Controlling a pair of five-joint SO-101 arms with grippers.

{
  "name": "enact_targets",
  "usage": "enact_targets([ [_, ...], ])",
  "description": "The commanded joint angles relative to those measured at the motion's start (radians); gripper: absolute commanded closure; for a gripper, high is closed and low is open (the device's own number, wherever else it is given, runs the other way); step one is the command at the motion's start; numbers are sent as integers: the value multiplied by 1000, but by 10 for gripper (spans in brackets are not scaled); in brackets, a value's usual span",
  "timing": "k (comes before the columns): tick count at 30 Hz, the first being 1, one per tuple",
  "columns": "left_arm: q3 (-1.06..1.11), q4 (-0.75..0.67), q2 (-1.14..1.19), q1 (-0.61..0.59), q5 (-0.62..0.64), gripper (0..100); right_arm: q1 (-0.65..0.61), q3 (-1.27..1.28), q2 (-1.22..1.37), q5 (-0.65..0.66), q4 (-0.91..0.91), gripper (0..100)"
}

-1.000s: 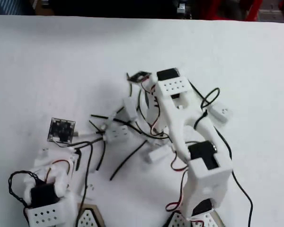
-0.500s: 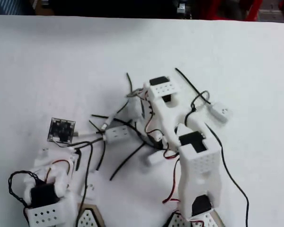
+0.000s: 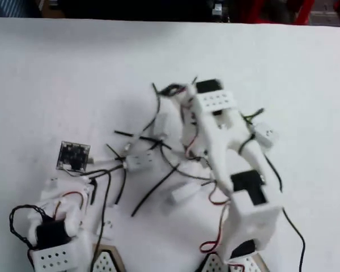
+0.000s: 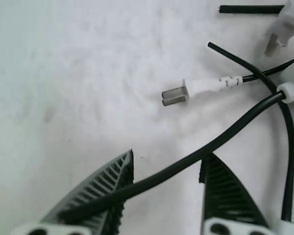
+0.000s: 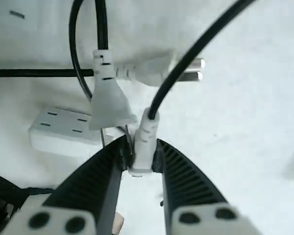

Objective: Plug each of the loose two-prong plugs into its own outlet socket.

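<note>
Plug, clamped in the right gripper, has been carried farther out, still short of the socket strip; the left gripper sits open

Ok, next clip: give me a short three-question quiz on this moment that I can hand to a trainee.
1. True or false: the right gripper is shut on a white plug.
2. What crosses the gap between the fingers of the left gripper?
A. a black cord
B. a plug's prongs
C. an outlet block
3. Fill in: in the right wrist view, the loose plug lying past the held one shows ___ metal prongs.

Key: 1 true; 2 A; 3 two.
</note>
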Motion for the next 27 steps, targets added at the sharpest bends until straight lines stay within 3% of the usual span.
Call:
enact_targets([
  [1,-26,-2,-15,-7,8,774,73,-26,-136,34,-5,981],
  [7,-26,-2,-15,-7,9,774,165,-18,-134,38,-108,981],
  [13,-26,-2,-15,-7,9,774,165,-5,36,38,-177,978],
  [19,-25,-3,-15,-7,9,774,150,-52,143,32,-116,900],
  [27,-25,-3,-15,-7,9,773,150,-133,156,31,-33,915],
])
